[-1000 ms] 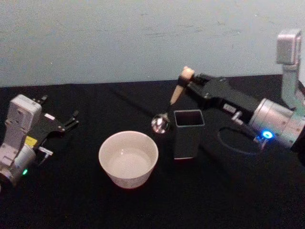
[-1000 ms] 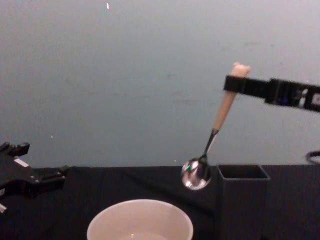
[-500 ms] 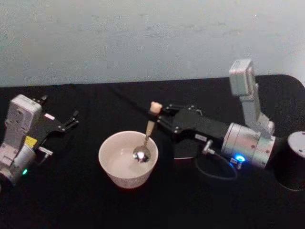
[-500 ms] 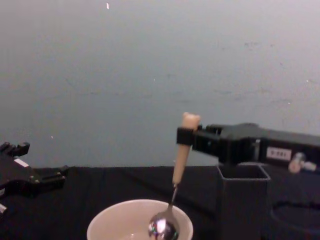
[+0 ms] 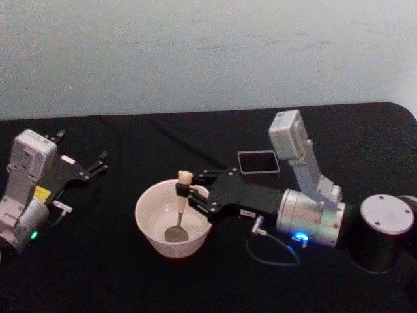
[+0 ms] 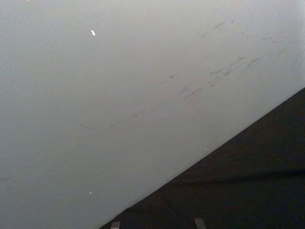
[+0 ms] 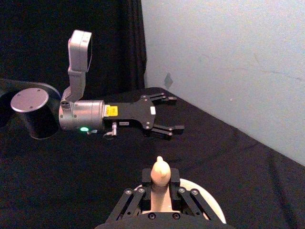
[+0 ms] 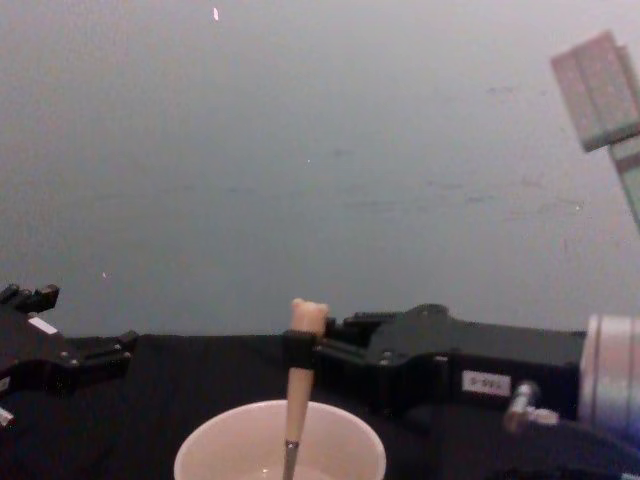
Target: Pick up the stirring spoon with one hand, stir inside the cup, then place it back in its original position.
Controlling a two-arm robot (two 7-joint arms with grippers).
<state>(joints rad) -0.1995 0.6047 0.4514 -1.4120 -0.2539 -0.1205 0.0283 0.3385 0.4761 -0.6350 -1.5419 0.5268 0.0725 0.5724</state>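
The stirring spoon (image 5: 180,207) stands nearly upright in the cream-white cup (image 5: 147,201), its metal bowl low inside near the bottom. My right gripper (image 5: 185,190) is shut on the beige handle just under the bear head, reaching over the cup's right rim. The chest view shows the handle (image 8: 297,388) rising out of the cup (image 8: 205,448) with the right gripper (image 8: 300,351) clamped on it. In the right wrist view the bear head (image 7: 160,171) sticks up between the fingers. The dark grey square holder (image 5: 258,162) stands behind the arm. My left gripper (image 5: 83,154) rests open at the far left.
Black cloth covers the table (image 5: 130,280), with a pale wall behind it. The right arm's body (image 5: 306,212) and its dark round joint (image 5: 383,231) lie across the table's right half. A thin cable (image 5: 273,251) loops on the cloth below the arm.
The right gripper has moved left and down with the spoon, so its bowl sank from near the cup's rim to the bottom. The left arm has not moved.
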